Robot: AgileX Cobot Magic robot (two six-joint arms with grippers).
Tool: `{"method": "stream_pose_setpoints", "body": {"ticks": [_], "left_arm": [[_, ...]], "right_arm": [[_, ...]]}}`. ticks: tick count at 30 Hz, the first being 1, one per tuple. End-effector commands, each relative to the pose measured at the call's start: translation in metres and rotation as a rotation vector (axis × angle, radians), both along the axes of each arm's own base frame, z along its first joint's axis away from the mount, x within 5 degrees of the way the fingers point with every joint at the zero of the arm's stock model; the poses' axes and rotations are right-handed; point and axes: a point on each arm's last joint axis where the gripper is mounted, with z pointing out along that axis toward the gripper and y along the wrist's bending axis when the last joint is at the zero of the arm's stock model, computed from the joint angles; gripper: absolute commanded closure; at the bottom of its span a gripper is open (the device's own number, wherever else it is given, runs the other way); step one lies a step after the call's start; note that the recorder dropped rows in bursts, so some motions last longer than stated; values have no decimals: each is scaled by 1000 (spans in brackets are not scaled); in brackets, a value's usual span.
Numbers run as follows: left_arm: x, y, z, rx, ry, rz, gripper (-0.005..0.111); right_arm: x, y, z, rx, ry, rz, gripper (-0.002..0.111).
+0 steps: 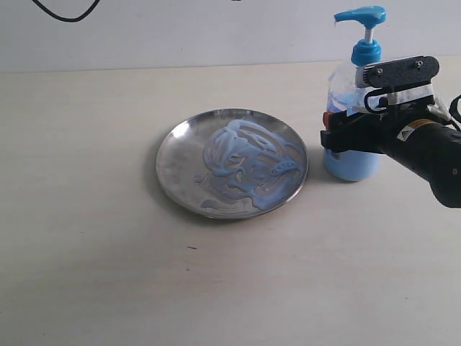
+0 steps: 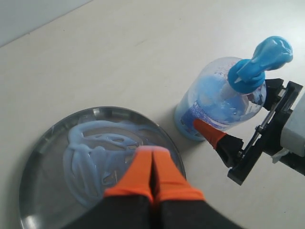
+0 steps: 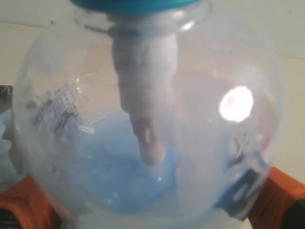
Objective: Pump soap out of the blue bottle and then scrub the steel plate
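Note:
The steel plate point(image 1: 232, 163) lies mid-table, smeared with pale blue swirls of soap point(image 1: 245, 160). The blue bottle point(image 1: 351, 108) stands upright just right of it, pump head point(image 1: 362, 16) up. My right gripper point(image 1: 342, 124) is shut on the bottle's body, an orange finger point(image 2: 208, 133) on its near side and the bottle point(image 3: 143, 119) filling the space between the orange pads point(image 3: 24, 205). My left gripper point(image 2: 153, 160) is shut with nothing in it, over the near part of the plate point(image 2: 47, 138) and its soap point(image 2: 90, 157). The exterior view does not show it.
The beige table point(image 1: 86, 252) stretches bare around the plate on the left and front. A pale wall runs along the back, with a black cable point(image 1: 65, 13) hanging at the top left. The right arm's black body point(image 1: 432, 155) takes up the right edge.

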Motion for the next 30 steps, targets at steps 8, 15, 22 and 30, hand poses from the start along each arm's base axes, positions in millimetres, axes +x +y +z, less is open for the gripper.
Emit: {"method": "stream_pose_setpoints", "body": {"ticks": [8,15,22,30], "left_arm": [[-1,2,4,-11,-6,11,107],[-1,2,4,-11,-6,11,107],[-2,2,3,0,8,5,107],[-4,3,2,14,26,-2,107]], "right_arm": [[4,0,19,24,-104,-4,19],[2,-4,23,58,-72,-57,13],[-4,-3,30,66,-17,-43,8],[-16,-4,52,62,23,-12,7]]}}
